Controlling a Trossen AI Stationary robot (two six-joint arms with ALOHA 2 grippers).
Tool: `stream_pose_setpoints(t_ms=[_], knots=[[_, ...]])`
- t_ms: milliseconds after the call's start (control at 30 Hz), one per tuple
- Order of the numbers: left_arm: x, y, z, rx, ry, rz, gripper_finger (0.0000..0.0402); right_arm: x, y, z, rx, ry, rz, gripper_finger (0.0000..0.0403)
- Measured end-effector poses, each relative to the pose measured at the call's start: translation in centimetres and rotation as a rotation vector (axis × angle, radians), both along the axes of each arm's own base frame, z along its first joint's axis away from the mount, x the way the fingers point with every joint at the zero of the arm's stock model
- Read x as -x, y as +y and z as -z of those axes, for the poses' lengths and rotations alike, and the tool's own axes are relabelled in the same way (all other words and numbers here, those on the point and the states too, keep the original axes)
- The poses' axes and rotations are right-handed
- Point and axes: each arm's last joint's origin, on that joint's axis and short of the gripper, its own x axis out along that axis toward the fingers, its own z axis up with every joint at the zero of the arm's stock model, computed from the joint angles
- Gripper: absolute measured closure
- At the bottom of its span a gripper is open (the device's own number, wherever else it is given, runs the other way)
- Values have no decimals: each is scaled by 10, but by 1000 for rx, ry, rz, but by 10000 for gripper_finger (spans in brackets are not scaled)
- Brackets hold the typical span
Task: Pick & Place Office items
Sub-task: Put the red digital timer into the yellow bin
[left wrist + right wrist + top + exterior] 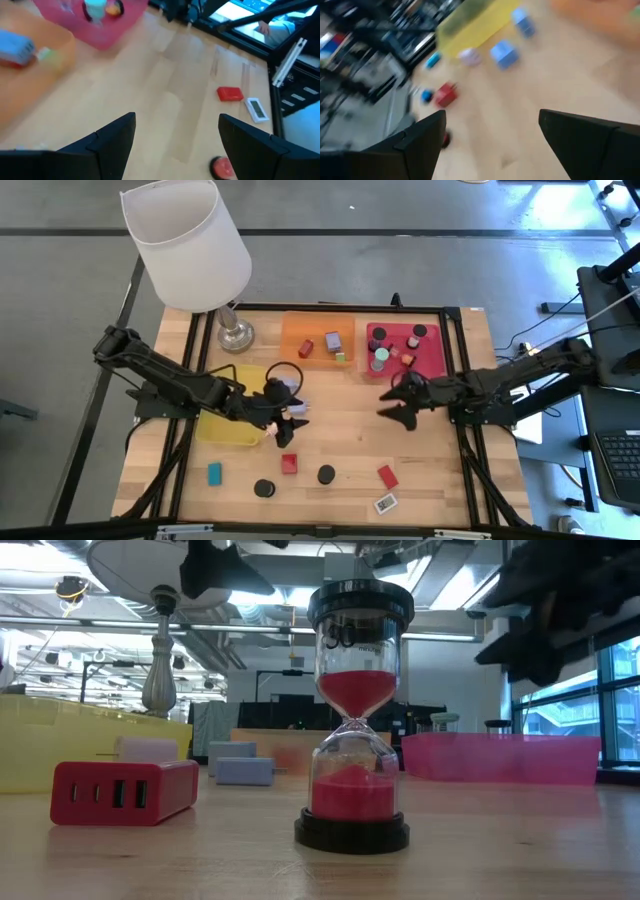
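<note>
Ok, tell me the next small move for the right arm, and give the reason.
Probably swing the right gripper toward the table's front edge and lower it over the red block. Its jaws stand open and empty, just in front of the red tray, and that block lies loose on the wood, the nearest piece on its side. The left gripper hovers open by the yellow tray.

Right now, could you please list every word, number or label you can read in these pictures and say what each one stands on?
"30", partly hidden, in the low view: on the glass of the hourglass, just under its black top cap.
White labelled tag near the table's front edge: it carries a dark panel, but its print is too small to read.
Red block with three slots: no lettering visible.
Nothing else is legible.
</note>
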Motion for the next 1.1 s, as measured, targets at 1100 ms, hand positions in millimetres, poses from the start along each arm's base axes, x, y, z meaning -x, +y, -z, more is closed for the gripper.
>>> stream_pose_setpoints(t_ms=[1100], knots=[[-38, -49, 22, -9, -215, 245, 121, -3, 111, 5, 352, 357, -620, 101]])
